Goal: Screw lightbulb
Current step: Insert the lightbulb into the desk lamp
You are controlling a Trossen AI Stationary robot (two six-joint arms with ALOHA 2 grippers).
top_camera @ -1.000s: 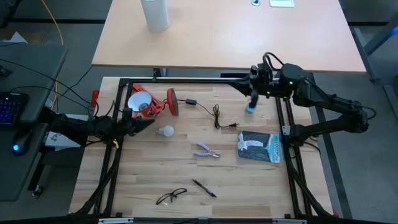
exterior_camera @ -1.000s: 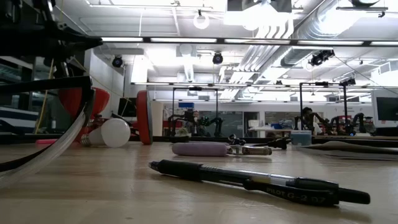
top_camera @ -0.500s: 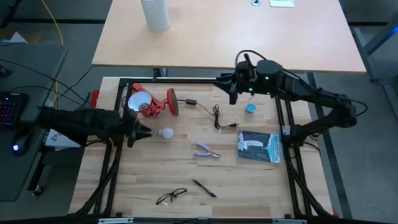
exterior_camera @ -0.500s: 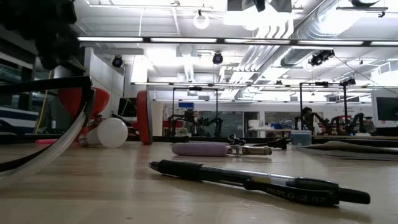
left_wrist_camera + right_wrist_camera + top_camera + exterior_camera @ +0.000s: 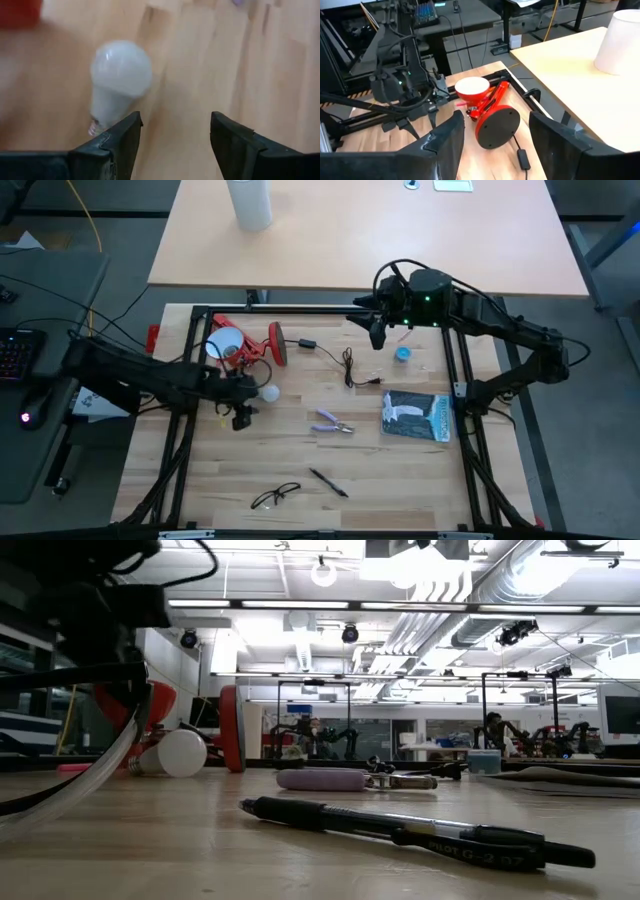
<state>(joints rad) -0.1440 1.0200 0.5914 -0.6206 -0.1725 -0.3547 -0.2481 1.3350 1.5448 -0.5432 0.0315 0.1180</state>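
While on table, lightbulb point(image 5: 120, 82) just beside L hand point(image 5: 172, 145), fingers spread, not gripped.

High view: overhead, slanted down, whole table point(image 5: 300, 470), both arms.
Low view: tabletop height, level across, pen point(image 5: 400, 828) close.
Left wrist: down, close on bulb point(image 5: 120, 80).
Right wrist: angled toward lamp point(image 5: 487, 107); lamp shared with high, low views.

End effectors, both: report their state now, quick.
Left end effector: open, empty, just short of the lightbulb.
Right end effector: open, holding nothing, facing the red lamp.
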